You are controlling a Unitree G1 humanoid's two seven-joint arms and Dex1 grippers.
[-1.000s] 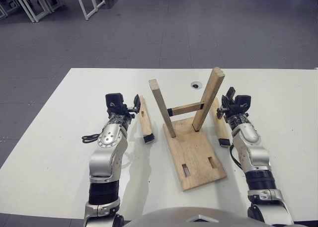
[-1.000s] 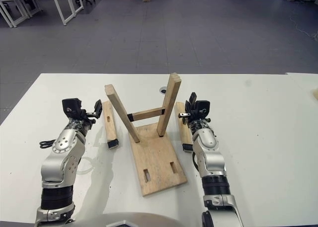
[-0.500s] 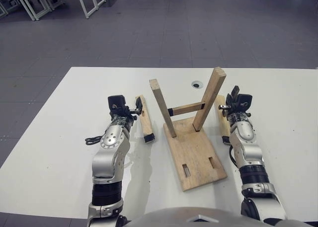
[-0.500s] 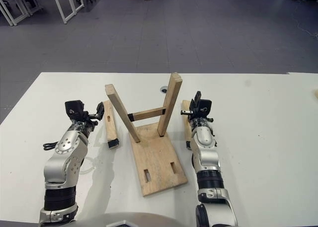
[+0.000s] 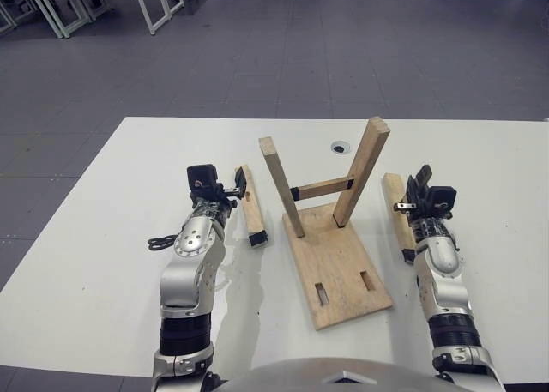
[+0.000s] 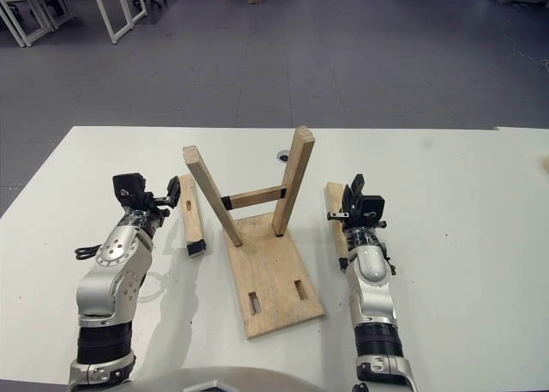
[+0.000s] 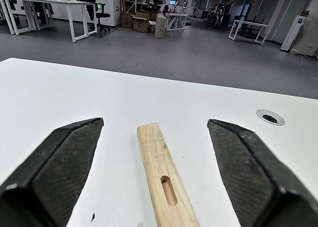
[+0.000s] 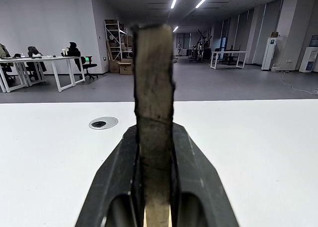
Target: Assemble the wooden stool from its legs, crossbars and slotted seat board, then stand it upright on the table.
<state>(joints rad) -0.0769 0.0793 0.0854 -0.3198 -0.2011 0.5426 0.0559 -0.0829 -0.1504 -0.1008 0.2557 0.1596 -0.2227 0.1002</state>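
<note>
The slotted seat board lies flat at the table's middle. Two legs stand in its far slots, leaning apart, joined by a crossbar. Two near slots are bare. A loose leg lies left of the board; my left gripper is open at its far end, fingers well above the leg without touching. Right of the board, my right gripper is shut on a short crossbar, with another loose leg below it.
A round cable hole sits in the white table behind the board. A black cable loop lies left of my left arm. There is free tabletop at the far right and the front left.
My right gripper has carried its crossbar and the leg below it to the right, away from the seat board. The left gripper kept almost still over its leg's end.
</note>
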